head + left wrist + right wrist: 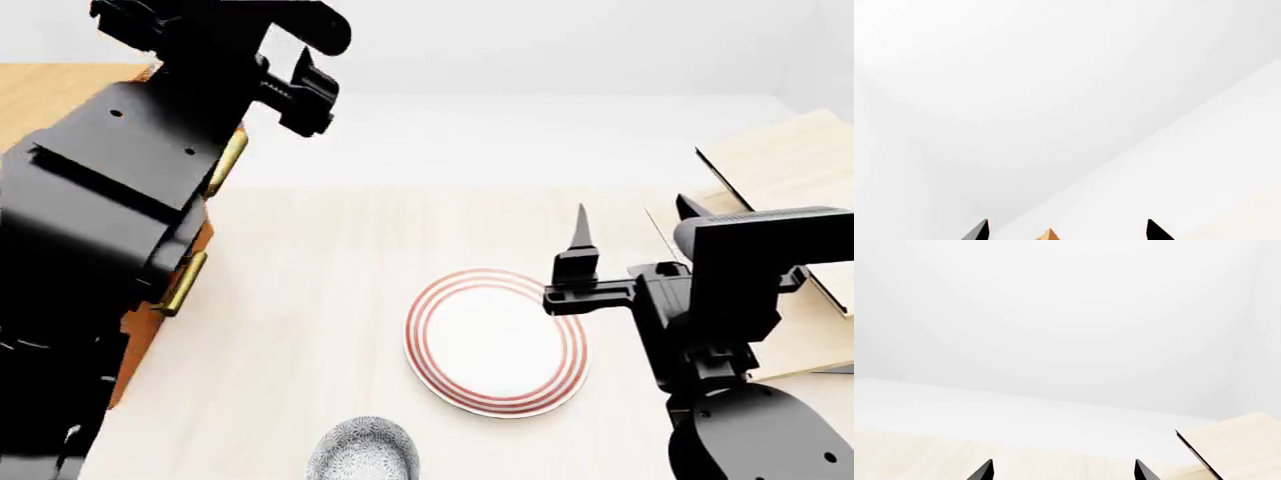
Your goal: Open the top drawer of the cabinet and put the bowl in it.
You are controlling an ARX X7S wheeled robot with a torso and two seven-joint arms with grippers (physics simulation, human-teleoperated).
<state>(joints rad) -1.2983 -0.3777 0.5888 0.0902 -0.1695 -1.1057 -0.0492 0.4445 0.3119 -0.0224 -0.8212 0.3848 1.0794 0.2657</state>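
The orange-brown cabinet [54,90] stands at the far left, mostly hidden behind my left arm. Two brass bar handles [224,160] show on its front; I cannot tell which belongs to the top drawer. My left gripper [323,70] is open and empty, raised just right of the cabinet. A small orange corner [1049,234] shows between its fingertips in the left wrist view, where the gripper [1067,231] looks onto white wall. The speckled bowl [363,450] sits at the table's near edge. My right gripper [634,220] is open and empty, right of the table's middle [1063,471].
A flat white plate with red rings [497,340] lies mid-table, just below my right gripper. A pale plank rack [787,160] stands at the right and also shows in the right wrist view [1234,445]. The pale wooden table [320,260] runs back to a white wall.
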